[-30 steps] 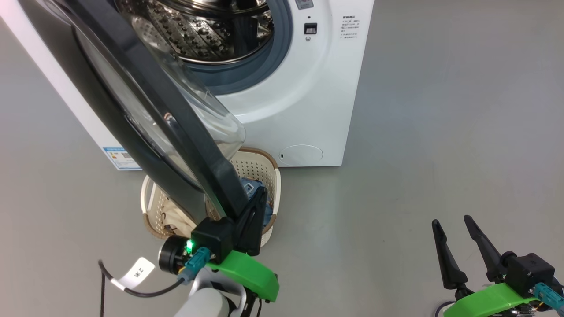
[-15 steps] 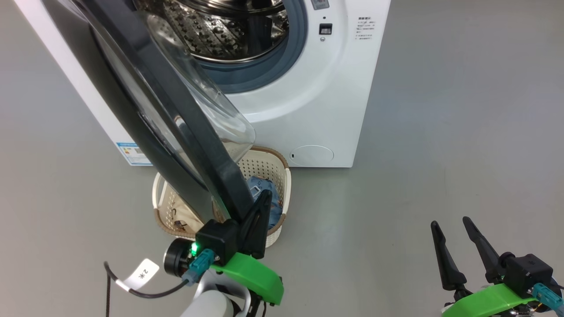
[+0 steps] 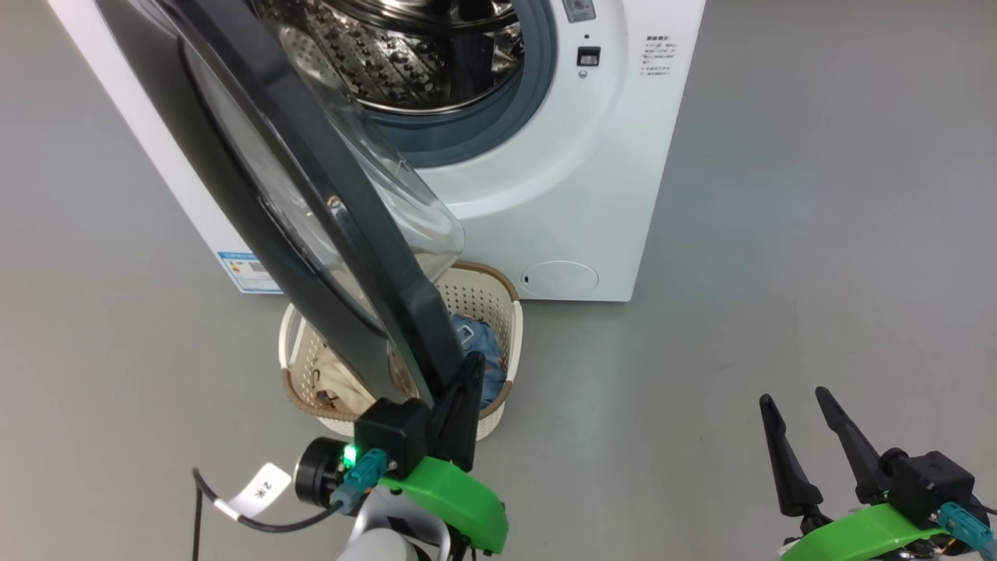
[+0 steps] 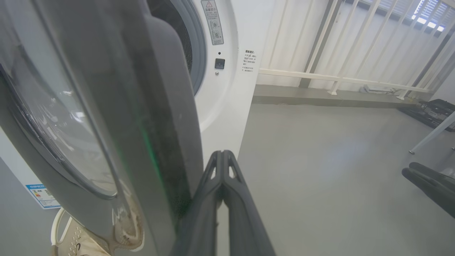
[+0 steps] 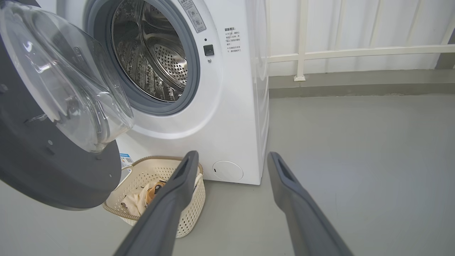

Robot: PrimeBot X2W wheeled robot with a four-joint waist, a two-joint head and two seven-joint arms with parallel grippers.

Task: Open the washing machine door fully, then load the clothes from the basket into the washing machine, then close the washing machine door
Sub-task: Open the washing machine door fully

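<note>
Head cam: washing machine door (image 3: 347, 234) is swung out from the washing machine (image 3: 592, 195), drum open behind it. Left gripper (image 3: 470, 370) sits right at the door's bottom rim, jaws shut tight w/ nothing between them. Basket (image 3: 510, 312) is on the floor (image 3: 779, 234) just in front of the machine, partly under the door, clothes (image 3: 475, 343) inside. Right gripper (image 3: 794, 399) is well off to the right, jaws wide, empty.

Left wrist cam: shut fingers (image 4: 238, 206) run alongside the door's black edge, can't tell if touching.

Right wrist cam: jaws spread wide, basket w/ cream garment below the door's glass bowl.
</note>
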